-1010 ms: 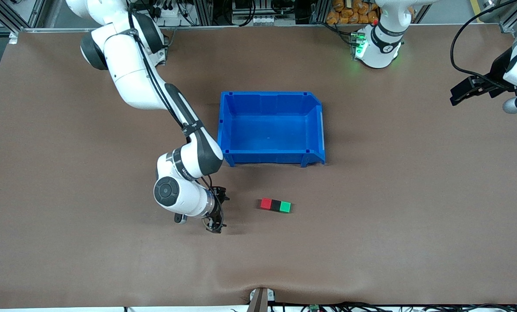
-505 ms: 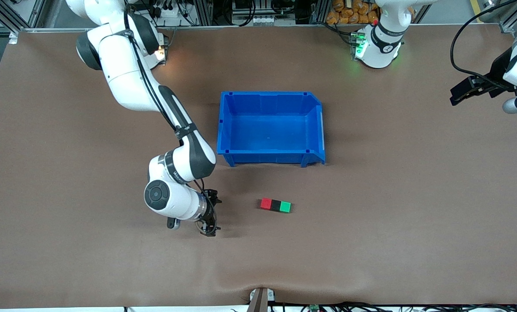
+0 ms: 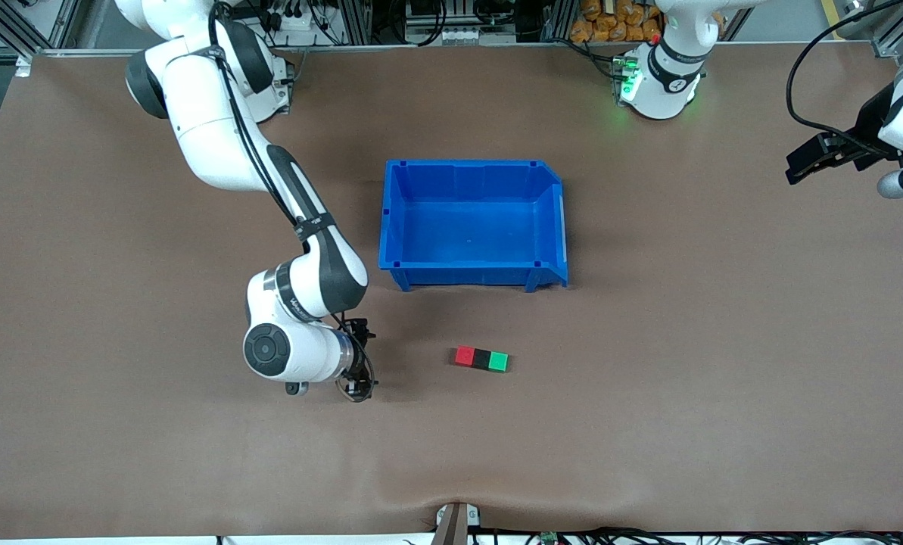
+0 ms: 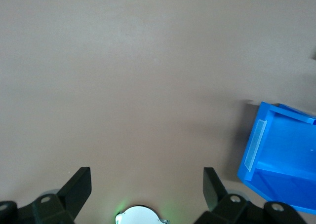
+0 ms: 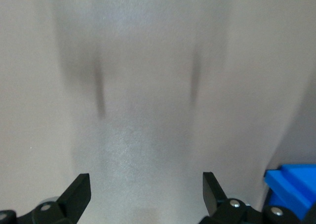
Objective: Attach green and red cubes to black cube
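The red cube (image 3: pixel 464 356), the black cube (image 3: pixel 481 359) and the green cube (image 3: pixel 499 362) lie in one touching row on the brown table, the black one in the middle. The row sits nearer to the front camera than the blue bin (image 3: pixel 470 266). My right gripper (image 3: pixel 363 362) hangs open and empty over bare table, apart from the row, toward the right arm's end. In the right wrist view its fingers (image 5: pixel 146 184) frame only tabletop. My left gripper (image 3: pixel 796 168) waits open over the table's edge at the left arm's end, and its wrist view (image 4: pixel 147 183) shows nothing held.
The blue bin stands empty mid-table; a corner of it shows in the left wrist view (image 4: pixel 276 155) and the right wrist view (image 5: pixel 291 184). The left arm's base (image 3: pixel 659 83) glows green at the table's robot-side edge. A small bracket (image 3: pixel 457 518) sits at the camera-side edge.
The right arm has drawn its open gripper away from the cube row, toward the right arm's end of the table. The cubes, the bin and the left arm have stayed put.
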